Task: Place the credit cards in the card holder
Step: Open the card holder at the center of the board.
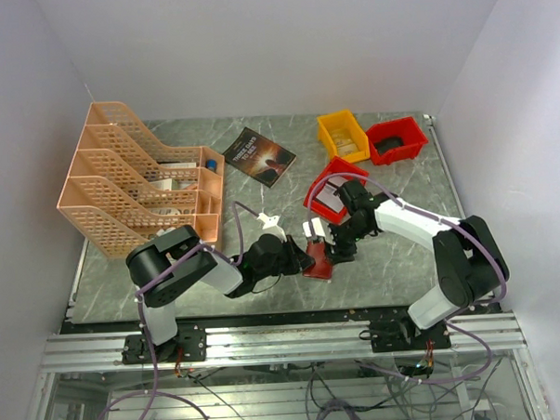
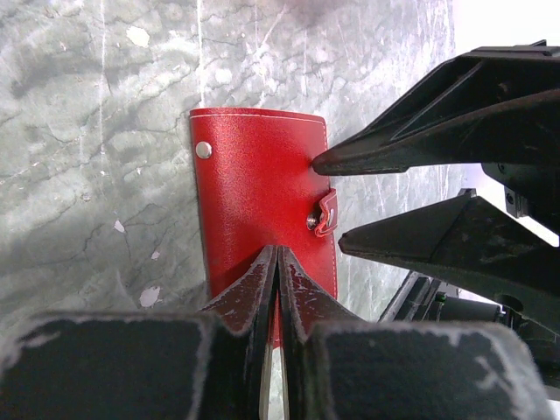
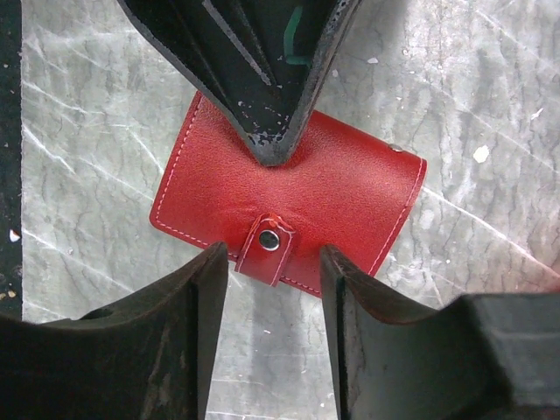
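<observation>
The card holder (image 2: 258, 184) is a small red case lying closed on the grey marble table, its snap strap (image 2: 325, 213) fastened. It also shows in the top view (image 1: 318, 266) and the right wrist view (image 3: 332, 188). My left gripper (image 2: 277, 252) is shut, and its tips rest on the holder's cover (image 1: 305, 257). My right gripper (image 3: 273, 262) is open at the holder's strap edge, one finger on each side of the strap (image 3: 269, 241). It also shows in the top view (image 1: 342, 240). Pale flat items, perhaps cards, lie in the nearest red bin (image 1: 318, 182); I cannot tell for sure.
An orange file rack (image 1: 140, 193) stands at the left. A dark book (image 1: 259, 155) lies at the back middle. A yellow bin (image 1: 344, 136) and a second red bin (image 1: 398, 140) stand at the back right. Both arms meet near the table's front middle.
</observation>
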